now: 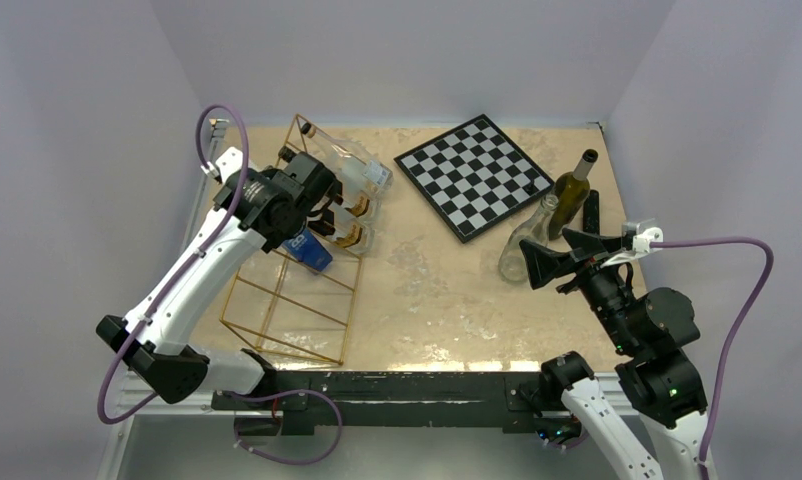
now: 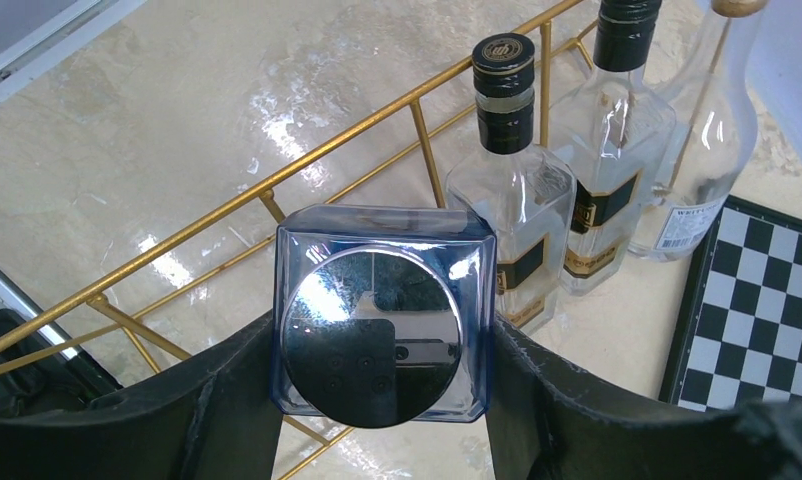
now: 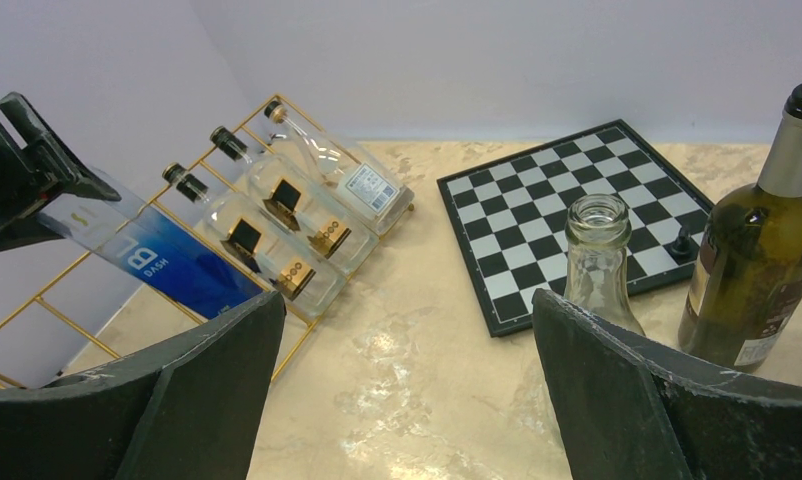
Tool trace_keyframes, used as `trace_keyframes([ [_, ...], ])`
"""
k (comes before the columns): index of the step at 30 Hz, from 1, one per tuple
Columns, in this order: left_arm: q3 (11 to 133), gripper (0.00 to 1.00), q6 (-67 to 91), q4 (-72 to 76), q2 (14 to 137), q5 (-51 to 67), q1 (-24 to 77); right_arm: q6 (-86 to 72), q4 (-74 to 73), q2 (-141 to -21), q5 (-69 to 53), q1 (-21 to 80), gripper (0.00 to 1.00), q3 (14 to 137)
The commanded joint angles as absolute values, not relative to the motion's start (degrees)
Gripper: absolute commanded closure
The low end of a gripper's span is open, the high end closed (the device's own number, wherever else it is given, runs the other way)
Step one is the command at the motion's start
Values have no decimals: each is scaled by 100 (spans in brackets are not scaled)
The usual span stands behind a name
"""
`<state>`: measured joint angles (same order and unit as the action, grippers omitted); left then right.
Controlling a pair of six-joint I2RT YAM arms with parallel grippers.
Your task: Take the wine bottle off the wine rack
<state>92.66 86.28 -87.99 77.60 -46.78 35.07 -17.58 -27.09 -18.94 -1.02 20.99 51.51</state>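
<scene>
A gold wire wine rack [image 1: 277, 305] lies on the left of the table. My left gripper [image 1: 315, 212] is over it, shut on the top end of a blue square wine bottle [image 1: 311, 250]. In the left wrist view the bottle's mirrored round cap [image 2: 382, 335] sits between the two black fingers [image 2: 227, 385]. The right wrist view has this bottle [image 3: 167, 262] tilted, neck end up in the left gripper [image 3: 17, 185], base down by the rack's bars [image 3: 67, 325]. I cannot tell whether the base touches the rack. My right gripper [image 1: 562, 255] stands open at the right, holding nothing.
Three clear bottles [image 1: 355, 200] lie side by side in the rack's far slots. A chessboard [image 1: 474, 175] lies at the back centre. An empty clear bottle [image 1: 527, 245] and a dark green bottle [image 1: 574, 188] stand just beyond the right gripper [image 3: 407, 390].
</scene>
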Motion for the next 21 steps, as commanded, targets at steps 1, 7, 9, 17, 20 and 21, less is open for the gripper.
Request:
trace_keyframes([
  [1, 9677, 100, 8104, -9501, 7449, -5106, 3562, -1820, -2624, -1842, -110, 2127, 1, 5159],
  [7, 9723, 100, 7944, -9501, 7449, -4997, 3595, -1806, -2637, -1804, -71, 2126, 1, 5152],
  [9, 9780, 100, 7923, -9501, 7416, -4984, 3595, -1795, -2637, -1802, -70, 2127, 1, 5142],
  [17, 10138, 100, 7743, -9501, 7275, -5080, 3596, -1781, -2628, -1819, -62, 2126, 1, 5138],
  [20, 10269, 100, 7574, -9501, 7288, -5075, 3615, -1778, -2628, -1815, -62, 2125, 1, 5149],
  [21, 10311, 100, 7517, -9487, 7303, -5105, 3646, -1781, -2621, -1811, -62, 2127, 1, 5151],
])
